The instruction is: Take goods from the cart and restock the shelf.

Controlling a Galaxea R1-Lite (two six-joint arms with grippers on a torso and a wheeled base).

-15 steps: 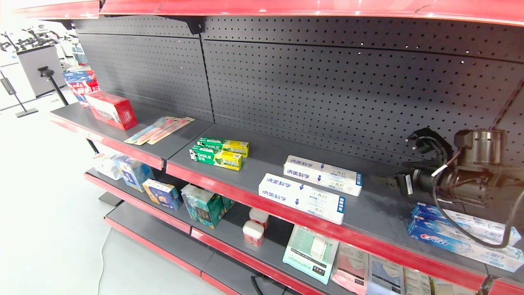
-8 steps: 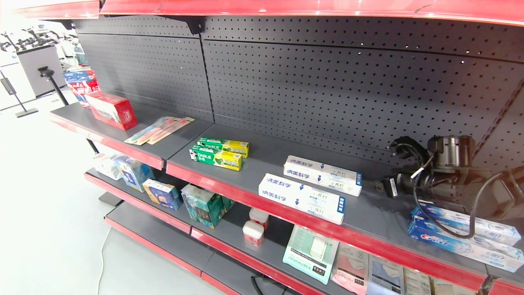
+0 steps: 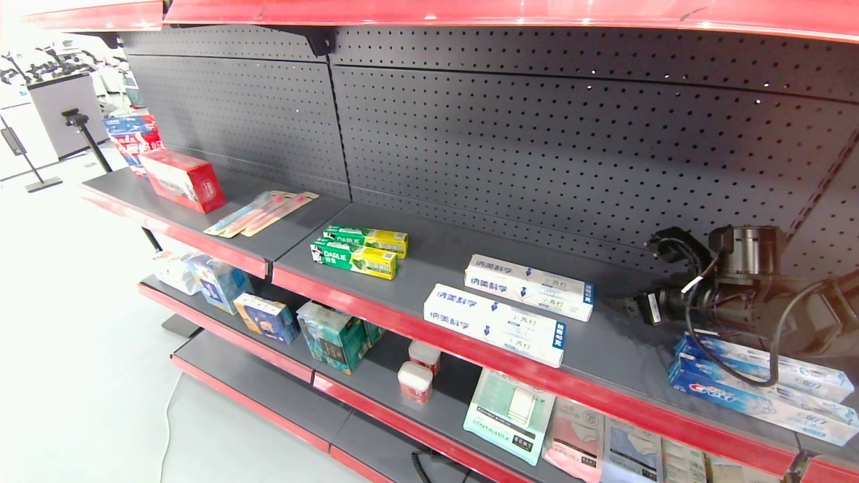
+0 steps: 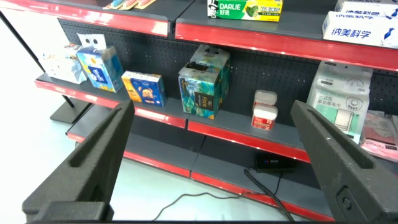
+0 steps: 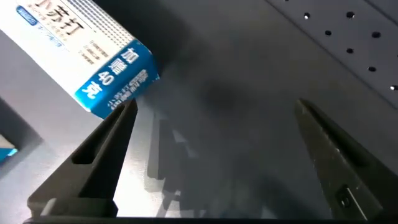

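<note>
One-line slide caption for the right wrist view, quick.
Open, empty right gripper over the grey shelf, one finger beside the end of a white-and-blue box.

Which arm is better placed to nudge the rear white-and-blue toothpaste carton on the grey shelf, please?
Right, probably: the right gripper hovers open over the grey shelf beside the rear white-and-blue toothpaste carton; the left gripper faces lower shelves.

The right pincer (jaws apart) slid leftward along the shelf, then seemingly eased back a little.

Both end effectors spread, empty
</note>
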